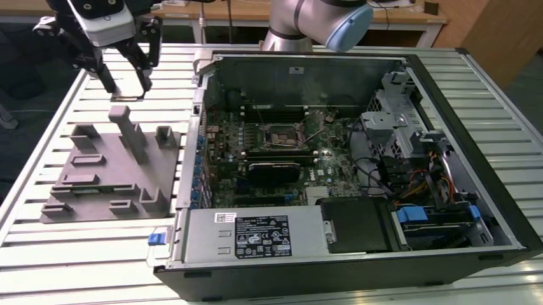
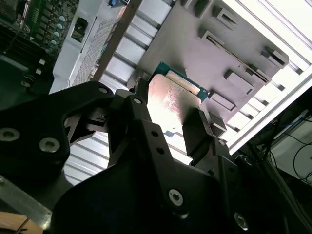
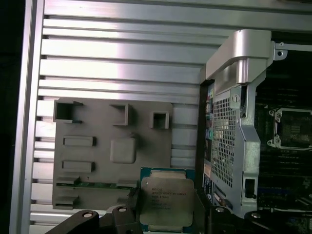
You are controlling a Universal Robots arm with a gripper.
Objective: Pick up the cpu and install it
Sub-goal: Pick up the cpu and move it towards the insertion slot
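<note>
First wrist view: cpu (image 3: 165,202), small flat square, pale silvery metal lid bearing fine print, thin green rim, clamped edge to edge in the end effector (image 3: 166,214). Exterior view: held above the tabletop (image 1: 76,254), at twelve o'clock from the grey fixture block (image 1: 106,168).

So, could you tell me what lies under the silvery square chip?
Below the silvery square chip, the first wrist view shows an edge of the grey plastic fixture block and the slatted metal table. Whatever lies directly beneath the chip is covered by it.
</note>
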